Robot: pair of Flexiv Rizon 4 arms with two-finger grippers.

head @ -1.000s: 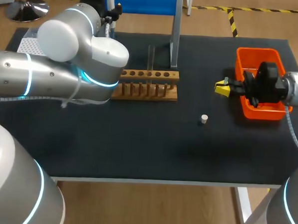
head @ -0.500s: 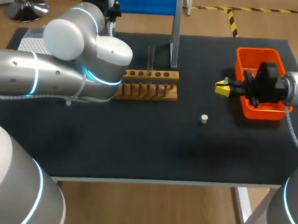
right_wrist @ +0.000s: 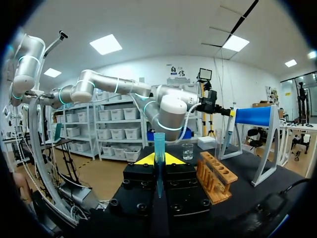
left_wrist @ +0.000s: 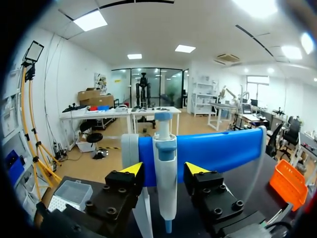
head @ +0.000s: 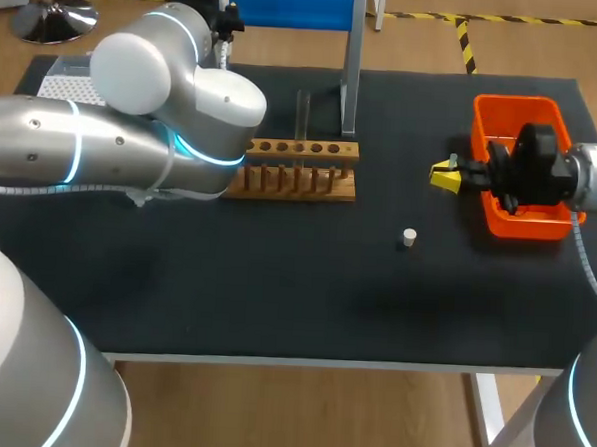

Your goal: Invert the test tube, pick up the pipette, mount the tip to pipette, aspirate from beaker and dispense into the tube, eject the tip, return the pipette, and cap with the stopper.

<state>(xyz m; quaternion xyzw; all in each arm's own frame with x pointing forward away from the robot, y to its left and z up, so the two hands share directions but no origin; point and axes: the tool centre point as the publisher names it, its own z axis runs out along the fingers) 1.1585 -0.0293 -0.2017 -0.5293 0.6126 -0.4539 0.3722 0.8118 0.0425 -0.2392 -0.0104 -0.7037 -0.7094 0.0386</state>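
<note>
A: So, where is the pipette [left_wrist: 165, 183]?

B: It hangs on the blue stand [left_wrist: 218, 151] at the back of the worktop [head: 275, 282]. The left arm [head: 132, 145] comes in from the left and reaches over to it. In the left wrist view the pipette hangs upright between the two yellow fingertips [left_wrist: 132, 169].

A: Do the left jaws have hold of it?

B: No, they are released. A gap shows on each side between the fingertips and the pipette's white body.

A: And the test tube [right_wrist: 159, 144]?

B: It is in the wooden rack; the right jaws are clenched on a pipette tip. The right wrist view shows the bluish pipette tip standing upright, pinched between the yellow tips. In the head view the right arm [head: 537, 166] hangs over the orange bin [head: 484, 118] at the worktop's right side. Its tips sit just past the bin's left wall.

A: What else is on the worktop?

B: A wooden rack [head: 299, 169] sits near the middle, just in front of the stand. A small white stopper [head: 409, 236] lies nearer the front and to the right, apart from the rack and the bin. In the right wrist view a clear beaker [right_wrist: 187, 150] stands beyond the rack, close to the left arm. A white tip box [left_wrist: 69, 194] sits at the far left corner.
</note>
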